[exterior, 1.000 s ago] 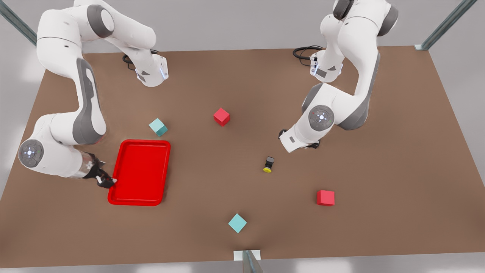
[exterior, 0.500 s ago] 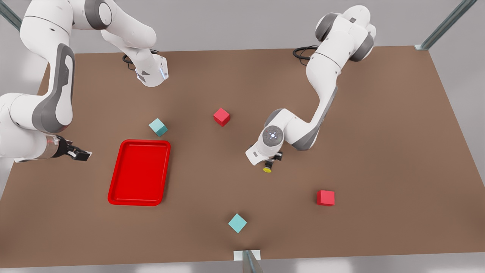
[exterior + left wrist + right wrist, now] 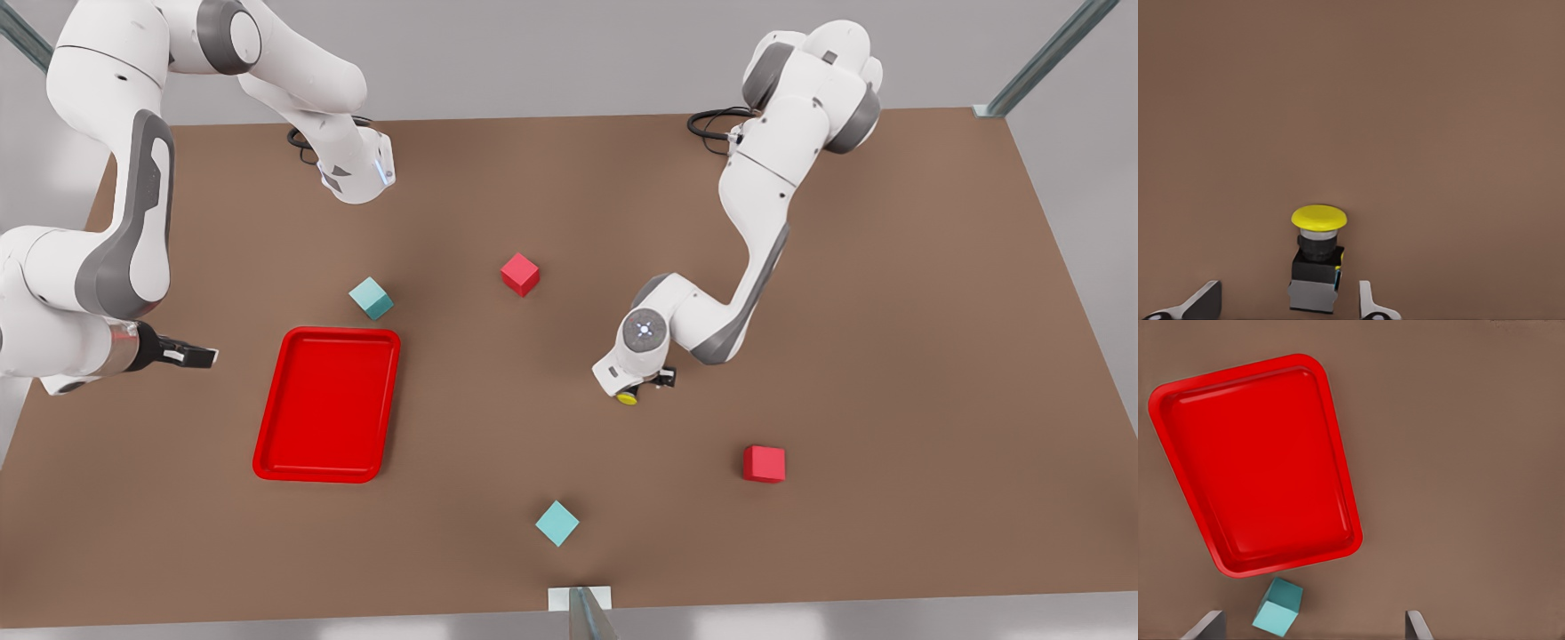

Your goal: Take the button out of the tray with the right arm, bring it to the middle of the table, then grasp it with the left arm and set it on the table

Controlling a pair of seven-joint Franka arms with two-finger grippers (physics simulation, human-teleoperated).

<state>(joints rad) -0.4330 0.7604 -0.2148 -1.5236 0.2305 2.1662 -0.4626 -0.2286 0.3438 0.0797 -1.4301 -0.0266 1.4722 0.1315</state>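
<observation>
Two black two-finger grippers: the left gripper (image 3: 642, 388) hangs spread wide around the little yellow-capped button (image 3: 628, 397) lying mid-table (image 3: 889, 356); the right gripper (image 3: 200, 356), also spread apart, hovers beside the shallow red tray (image 3: 267, 444).

Brown table (image 3: 889, 356) carrying: red tray (image 3: 326, 404) at left; button (image 3: 628, 396) on its side near centre; two teal cubes (image 3: 371, 297) (image 3: 556, 523); two red cubes (image 3: 519, 273) (image 3: 764, 463).
</observation>
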